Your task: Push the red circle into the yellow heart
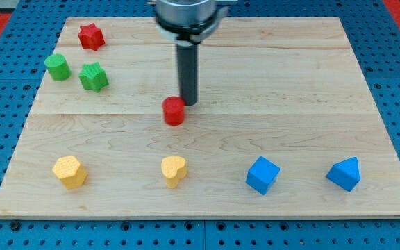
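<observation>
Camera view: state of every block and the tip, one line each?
my tip: down, at red circle's upper right
red circle: above yellow heart, apart
yellow heart: untouched
yellow block: bottom left
red star: top left
green circle: beside green star
blue cube: bottom right
blue block: far right

There was only one camera. It looked down at the wooden board (269, 83) from the front and from above, tilted, so the far edge looked shorter than the near edge. It stood back enough to fit nearly the whole board, with the blue table with holes (394, 48) showing around it. The near corners were just above the picture's bottom. The rod came in from the view's top, and its upper part was cut off. My tip (188, 104) sat close to the middle, a little toward the view's top.
</observation>
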`<state>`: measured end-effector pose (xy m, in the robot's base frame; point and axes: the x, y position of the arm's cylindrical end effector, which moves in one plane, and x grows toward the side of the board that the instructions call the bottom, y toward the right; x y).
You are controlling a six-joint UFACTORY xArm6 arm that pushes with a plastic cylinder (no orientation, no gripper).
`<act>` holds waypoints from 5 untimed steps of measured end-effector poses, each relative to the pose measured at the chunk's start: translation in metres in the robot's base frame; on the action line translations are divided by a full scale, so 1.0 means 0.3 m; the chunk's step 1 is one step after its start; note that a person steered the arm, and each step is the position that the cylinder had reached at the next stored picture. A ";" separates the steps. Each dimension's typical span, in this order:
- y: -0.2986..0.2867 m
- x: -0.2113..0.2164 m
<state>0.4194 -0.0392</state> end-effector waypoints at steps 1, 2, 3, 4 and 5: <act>-0.125 0.116; -0.287 0.139; -0.390 0.120; -0.367 0.230; -0.198 0.293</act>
